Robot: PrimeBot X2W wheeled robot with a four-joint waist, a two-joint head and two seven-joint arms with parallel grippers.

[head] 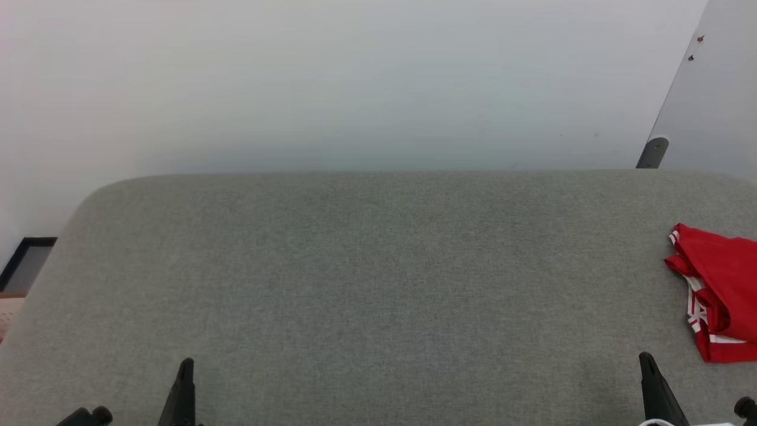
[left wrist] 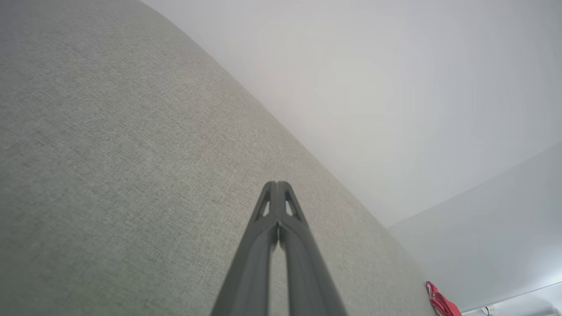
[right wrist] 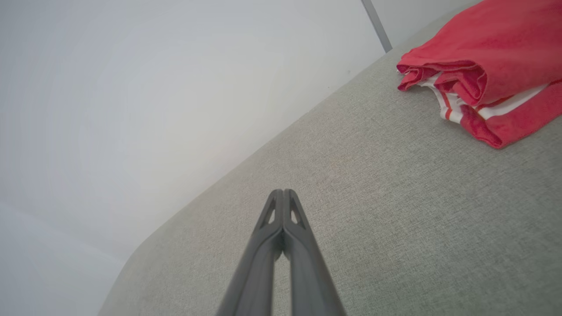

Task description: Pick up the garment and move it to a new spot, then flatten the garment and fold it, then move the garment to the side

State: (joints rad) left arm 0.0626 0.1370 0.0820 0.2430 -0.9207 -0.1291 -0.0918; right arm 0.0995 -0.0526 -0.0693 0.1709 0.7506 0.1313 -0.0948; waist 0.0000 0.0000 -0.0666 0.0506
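The left gripper (left wrist: 277,184) and the right gripper (right wrist: 283,192) each have their 2 fingers pressed together, empty, above the grey fabric surface (head: 378,266). The garment (right wrist: 491,57) lies loosely folded ahead and right of the right gripper, apart from it and well away from the left gripper.

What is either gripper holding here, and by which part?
Nothing is held. The left gripper and right gripper have their jaws shut on nothing, and the garment lies apart from both.
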